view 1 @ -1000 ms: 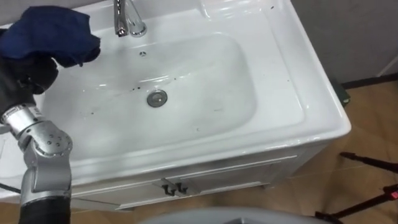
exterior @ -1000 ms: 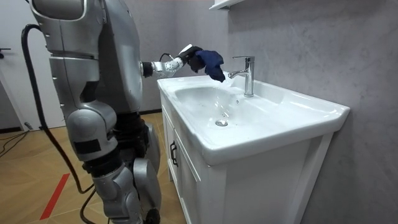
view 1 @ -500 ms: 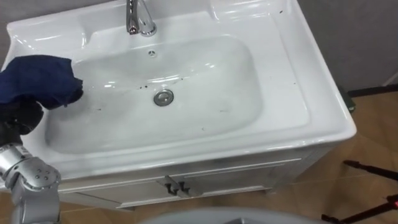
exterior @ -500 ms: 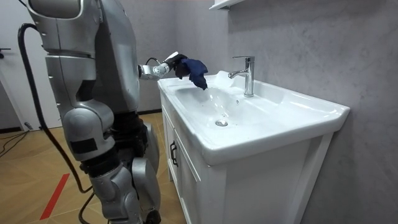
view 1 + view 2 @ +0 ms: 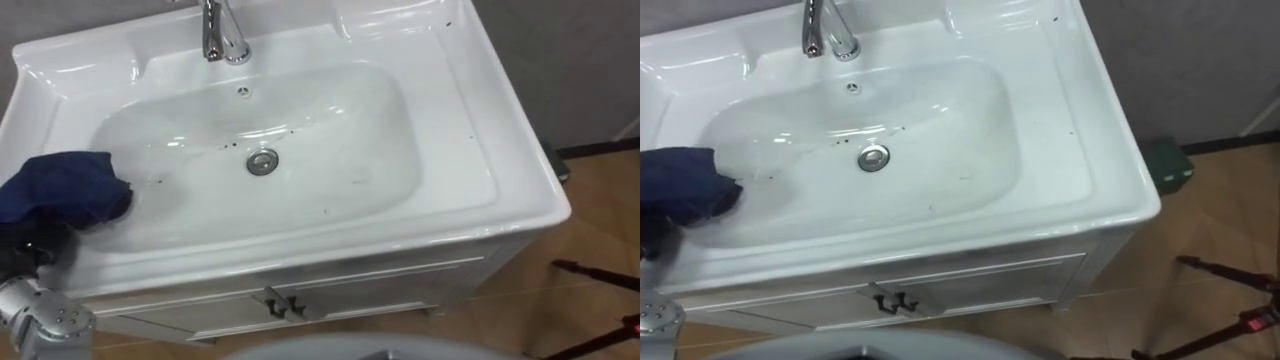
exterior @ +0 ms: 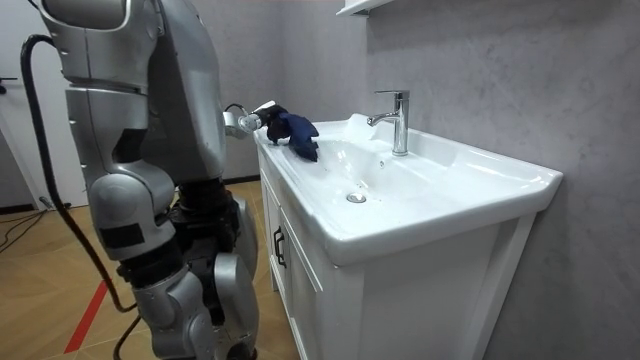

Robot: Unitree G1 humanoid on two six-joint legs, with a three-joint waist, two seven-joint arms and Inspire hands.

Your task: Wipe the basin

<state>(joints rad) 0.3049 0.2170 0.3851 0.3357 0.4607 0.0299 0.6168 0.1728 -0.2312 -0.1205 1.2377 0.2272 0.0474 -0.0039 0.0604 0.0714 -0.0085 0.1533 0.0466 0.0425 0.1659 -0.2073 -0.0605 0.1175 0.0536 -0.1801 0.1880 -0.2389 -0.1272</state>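
A white basin (image 5: 485, 160) sits on a white cabinet, with a chrome tap (image 5: 222, 35) at the back and a round drain (image 5: 262, 162) in the bowl. Small dark specks dot the bowl around the drain. A dark blue cloth (image 5: 65, 190) lies bunched over the bowl's left rim, and my left hand (image 5: 32, 252) is curled on it from below and the left. In the room view the robot stands at the basin's front, its left hand (image 6: 262, 118) holding the cloth (image 6: 295, 130) over the rim at the far end.
Cabinet doors with dark handles (image 5: 281, 300) face me below the basin. Black tripod legs (image 5: 600, 272) stand on the wooden floor at the right. A dark green box (image 5: 1167, 165) lies by the wall. A shelf (image 6: 360, 7) hangs above the tap.
My left hand has carried the cloth from up near the tap down and back to the bowl's front-left rim. The head camera shifted too.
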